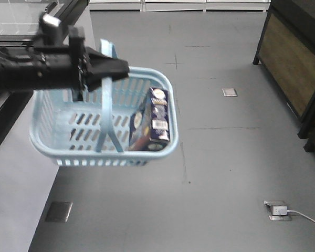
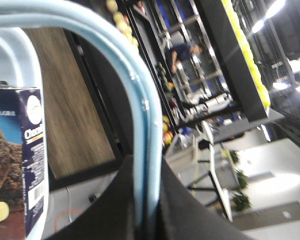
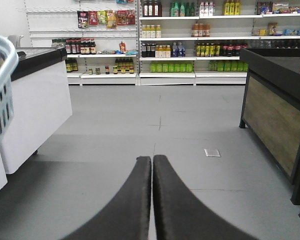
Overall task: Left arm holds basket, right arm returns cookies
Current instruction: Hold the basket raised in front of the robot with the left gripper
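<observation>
holding cookies, raised basket; right fingers closed

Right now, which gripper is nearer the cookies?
Left. The left gripper clamps the basket handle just above the cookies inside; the right gripper is shut, empty, off to the basket's side, facing the shelves.

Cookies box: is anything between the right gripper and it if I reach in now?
From the side, yes: the basket's slotted wall lies left of the shut right gripper, between it and the box. From above the cookies box looks uncovered; the handle and left arm cross left of it.
</observation>
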Robot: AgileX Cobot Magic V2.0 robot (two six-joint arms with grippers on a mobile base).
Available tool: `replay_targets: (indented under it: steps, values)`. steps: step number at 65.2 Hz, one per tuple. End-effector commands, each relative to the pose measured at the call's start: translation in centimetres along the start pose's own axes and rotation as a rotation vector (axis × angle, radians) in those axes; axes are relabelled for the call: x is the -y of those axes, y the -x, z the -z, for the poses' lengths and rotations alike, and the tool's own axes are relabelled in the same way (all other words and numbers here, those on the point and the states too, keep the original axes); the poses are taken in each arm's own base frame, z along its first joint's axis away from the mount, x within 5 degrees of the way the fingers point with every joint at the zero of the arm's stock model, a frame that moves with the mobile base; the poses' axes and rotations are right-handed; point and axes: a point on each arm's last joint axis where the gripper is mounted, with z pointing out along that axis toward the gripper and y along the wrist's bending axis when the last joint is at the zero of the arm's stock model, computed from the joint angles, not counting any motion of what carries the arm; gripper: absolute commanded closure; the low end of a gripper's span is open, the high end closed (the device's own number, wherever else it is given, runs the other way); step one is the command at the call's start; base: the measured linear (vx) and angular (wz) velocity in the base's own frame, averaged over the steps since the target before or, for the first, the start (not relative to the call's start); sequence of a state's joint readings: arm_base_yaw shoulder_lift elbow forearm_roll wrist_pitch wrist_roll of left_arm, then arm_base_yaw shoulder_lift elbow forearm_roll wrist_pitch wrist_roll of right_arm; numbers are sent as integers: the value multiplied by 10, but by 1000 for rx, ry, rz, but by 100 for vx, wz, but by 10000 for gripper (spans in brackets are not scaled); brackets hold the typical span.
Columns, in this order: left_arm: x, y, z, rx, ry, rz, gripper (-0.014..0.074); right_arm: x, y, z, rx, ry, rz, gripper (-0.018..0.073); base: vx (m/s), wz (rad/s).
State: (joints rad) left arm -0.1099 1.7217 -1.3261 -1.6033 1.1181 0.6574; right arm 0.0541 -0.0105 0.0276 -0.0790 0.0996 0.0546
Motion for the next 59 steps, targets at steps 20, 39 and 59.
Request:
replay_targets:
  steps: [20,39,59]
  values:
    - [-26,-96,-38,-121,-28,84,603,0,7,1,86,0,14,567,0,0]
    - [-41,-139,-44,-235,-11,127,603,0,7,1,86,0,14,567,0,0]
    - [-49,-143,-51,-204,89,58,603,0,7,1,86,0,14,567,0,0]
